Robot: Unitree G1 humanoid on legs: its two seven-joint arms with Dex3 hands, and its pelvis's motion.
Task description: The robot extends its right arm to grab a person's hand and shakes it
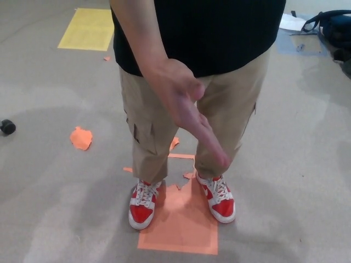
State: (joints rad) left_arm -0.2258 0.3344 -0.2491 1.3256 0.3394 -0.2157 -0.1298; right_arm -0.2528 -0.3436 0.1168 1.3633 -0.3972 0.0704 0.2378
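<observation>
A person in a black shirt and tan cargo trousers stands right in front of me, filling the middle of the head view. The person's hand reaches out toward me, flat and open, with the fingers pointing down and to the right and the thumb raised. Nothing is touching that hand. Neither of my own hands or arms shows anywhere in the picture.
The person's red and white shoes stand on an orange floor square. A yellow floor patch lies far left, an orange scrap at left, a small black object at the left edge, a dark bag far right.
</observation>
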